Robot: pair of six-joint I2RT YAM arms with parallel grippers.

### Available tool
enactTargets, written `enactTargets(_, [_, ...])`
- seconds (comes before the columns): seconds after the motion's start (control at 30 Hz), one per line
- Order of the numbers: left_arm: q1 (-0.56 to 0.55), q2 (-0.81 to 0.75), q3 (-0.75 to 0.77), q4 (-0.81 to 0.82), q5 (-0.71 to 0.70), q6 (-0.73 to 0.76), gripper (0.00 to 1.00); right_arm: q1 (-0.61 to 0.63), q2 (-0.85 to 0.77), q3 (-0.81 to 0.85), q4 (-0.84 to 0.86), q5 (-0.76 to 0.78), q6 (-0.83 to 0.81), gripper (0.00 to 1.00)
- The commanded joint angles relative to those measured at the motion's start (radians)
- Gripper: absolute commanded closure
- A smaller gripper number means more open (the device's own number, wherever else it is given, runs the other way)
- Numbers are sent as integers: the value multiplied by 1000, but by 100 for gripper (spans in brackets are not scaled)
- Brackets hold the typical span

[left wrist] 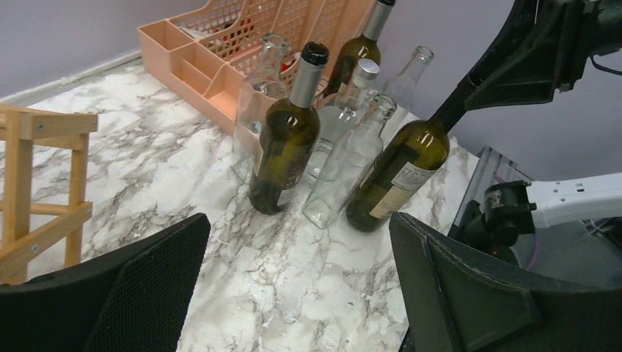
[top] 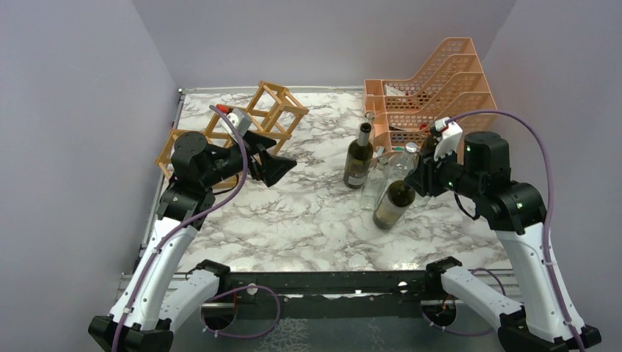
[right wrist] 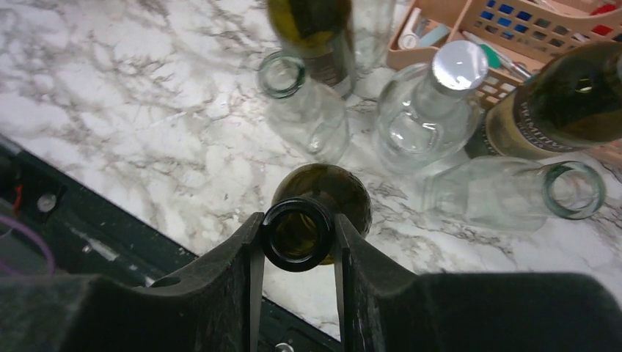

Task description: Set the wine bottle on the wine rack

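Wine rack (top: 273,110): behind and left of the left claw (top: 275,167), on the far-left part of the table. The left arm hides its middle in the top view. The left wrist view catches only one corner at the frame edge.

The left claw is wide open and holds nothing. Its pads sit off the surface and face the bottle cluster.

Capped green bottle (top: 359,155): upright, between the two claws and nearer the right one.

Clear bottles (right wrist: 308,121): packed just beyond the right claw (right wrist: 299,235). The glass overlaps, so the top view gives no reliable count. One has a silver cap and three show open mouths.

Wine bottle (top: 394,202): the right claw is clamped on its neck, with fingers (right wrist: 235,271) either side of the open mouth. The bottle is tilted, base toward the left claw, well apart from the rack. The claw hides the neck in the top view. Whether the base touches the table cannot be told.

A second green bottle (right wrist: 557,110) is up and right of the right claw, beside the peach tray organiser (top: 433,88). It is cut off by the frame and its label is unreadable. The right arm blocks the organiser's lower trays, so their contents are hard to make out.

Surface: a white and grey marble-pattern tabletop (top: 293,220) with a black rail (top: 330,282) at the near edge. Plain pale grey-lilac walls (top: 73,110) close in three sides.
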Motion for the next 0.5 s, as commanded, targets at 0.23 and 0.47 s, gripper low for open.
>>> enactTargets(0.23, [-113,1,-154,287,59,-35,1,15,-57,26,80,-396,-4,99])
enactTargets(0.47, [-274,55,-308,512,-46,-77,1,15,-9,-39,294,-559,132,99])
